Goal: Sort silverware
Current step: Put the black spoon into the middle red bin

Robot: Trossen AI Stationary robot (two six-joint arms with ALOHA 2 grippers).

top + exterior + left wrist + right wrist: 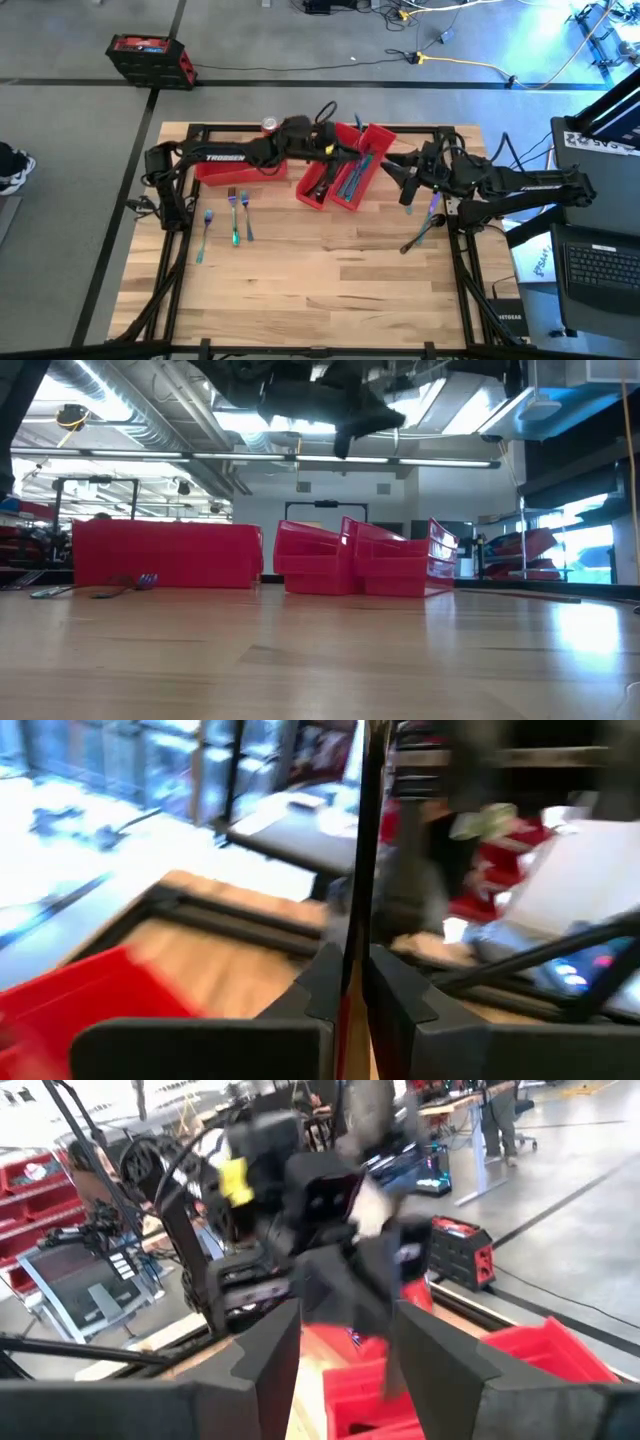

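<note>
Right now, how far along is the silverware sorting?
Partly done. Several pieces already lie in the angled red bins mid-table. In hand: the left gripper is shut on a slender piece of silverware, held above those bins. The right gripper is open and empty beside them. Left to sort: three pieces on the wood by the left arm and a couple near the right arm.
</note>
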